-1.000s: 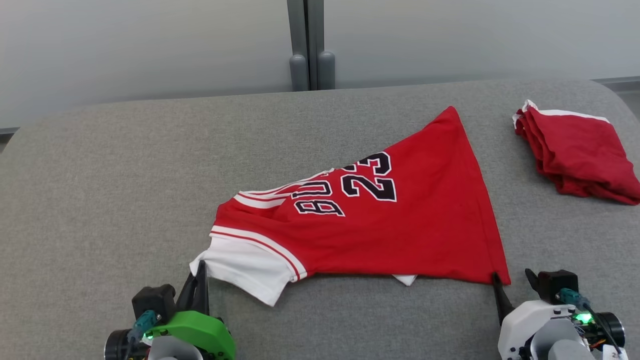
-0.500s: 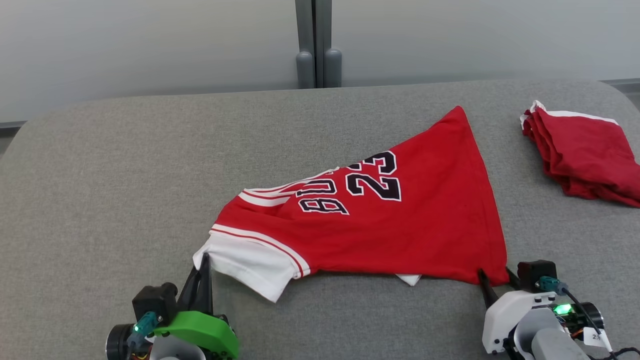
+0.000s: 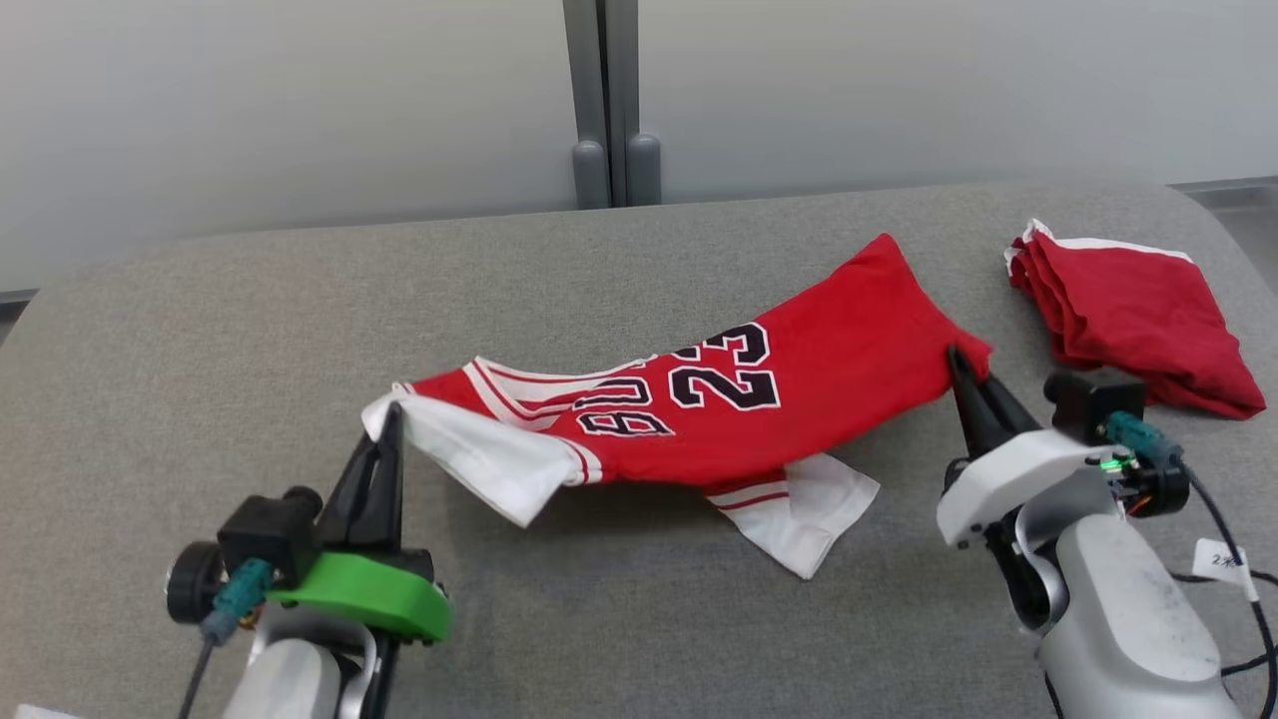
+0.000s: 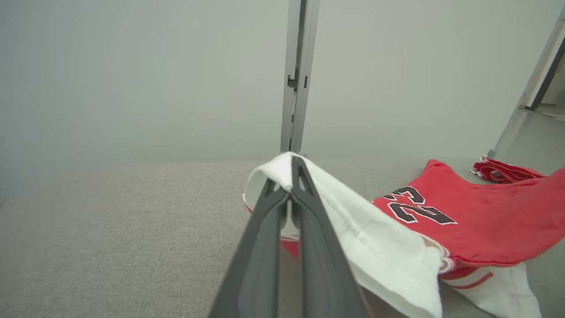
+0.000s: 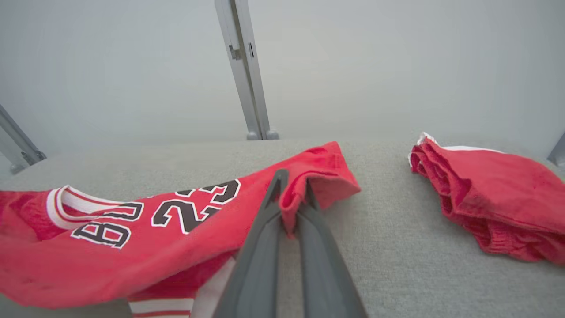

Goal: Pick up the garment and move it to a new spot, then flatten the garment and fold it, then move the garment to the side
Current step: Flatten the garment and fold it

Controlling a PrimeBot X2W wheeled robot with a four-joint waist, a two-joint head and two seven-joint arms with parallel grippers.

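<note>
Red jersey shirt (image 3: 739, 419) on a grey desk (image 3: 639, 260), near edge lifted and sagging between two grips, one white sleeve (image 3: 809, 509) trailing on the surface. Likely soft, light, floppy; best taken by corners and edges. Left jaws shut tight on the other white sleeve (image 3: 479, 459); right jaws pinched closed on a red hem corner (image 3: 968, 352)

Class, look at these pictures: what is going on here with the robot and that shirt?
The robot holds the red shirt with both arms. Its left gripper is shut on a white sleeve, its right gripper on a red hem corner. The shirt sags between them over the grey surface. A folded red cloth lies to the right.
</note>
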